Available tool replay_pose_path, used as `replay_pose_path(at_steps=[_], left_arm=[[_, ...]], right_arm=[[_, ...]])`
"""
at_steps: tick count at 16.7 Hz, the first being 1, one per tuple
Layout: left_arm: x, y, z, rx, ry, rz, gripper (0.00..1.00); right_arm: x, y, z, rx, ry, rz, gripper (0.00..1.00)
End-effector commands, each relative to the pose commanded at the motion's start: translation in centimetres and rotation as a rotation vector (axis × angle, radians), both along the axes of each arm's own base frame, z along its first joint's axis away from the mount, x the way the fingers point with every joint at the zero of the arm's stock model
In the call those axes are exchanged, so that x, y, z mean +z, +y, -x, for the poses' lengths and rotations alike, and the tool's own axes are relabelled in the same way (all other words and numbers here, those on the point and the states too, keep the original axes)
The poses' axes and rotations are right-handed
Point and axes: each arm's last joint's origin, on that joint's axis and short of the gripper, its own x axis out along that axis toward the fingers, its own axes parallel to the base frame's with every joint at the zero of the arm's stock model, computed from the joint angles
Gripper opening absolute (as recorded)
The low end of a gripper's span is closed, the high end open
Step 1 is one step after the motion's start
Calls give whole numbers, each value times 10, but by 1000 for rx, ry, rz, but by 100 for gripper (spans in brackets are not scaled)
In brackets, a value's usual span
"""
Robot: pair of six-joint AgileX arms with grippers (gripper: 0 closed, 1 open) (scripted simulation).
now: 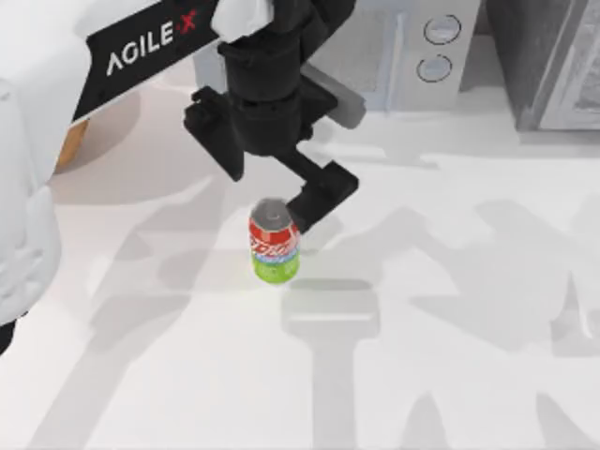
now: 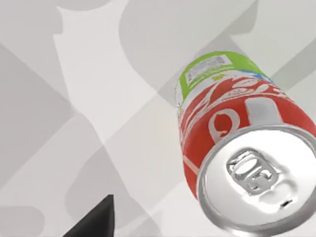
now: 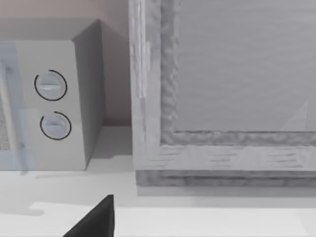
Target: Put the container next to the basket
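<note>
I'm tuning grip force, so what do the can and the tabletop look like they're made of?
The can looks like thin metal, probably aluminium: its top is bare, glossy silver with a pull tab, and the body carries a smooth printed coat of red, pale blue and green. The tabletop looks like a hard, flat, matte white surface; whether laminate or painted, I can't tell.

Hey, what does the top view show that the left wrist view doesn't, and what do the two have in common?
Top view alone: the left arm's gripper above and just behind the can, the grey microwave at the back, and an orange-brown corner of the basket at the left edge. Left wrist view alone: the can's silver lid with its pull tab close up, and the green label panel. Both: the upright can standing on the white table.
</note>
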Motion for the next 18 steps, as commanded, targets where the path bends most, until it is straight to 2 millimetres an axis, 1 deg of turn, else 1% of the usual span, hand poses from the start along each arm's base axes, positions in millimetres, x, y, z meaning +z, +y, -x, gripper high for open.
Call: replay_pose_path(at_steps=[4,5,11,12,16,18], left_arm=[[-1,2,-1,4,-1,1,100],[-5,1,-1,1,0,0,100],[-56,0,0,0,-2,1,100],[-59,0,0,0,0,0,100],[-60,0,0,0,0,0,100],[-60,0,0,0,0,0,85]], right_arm=[[0,0,0,0,0,0,100],[0,0,0,0,0,0,100],[0,0,0,0,0,0,100],[0,0,0,0,0,0,100],[0,0,0,0,0,0,100],[0,0,0,0,0,0,100]])
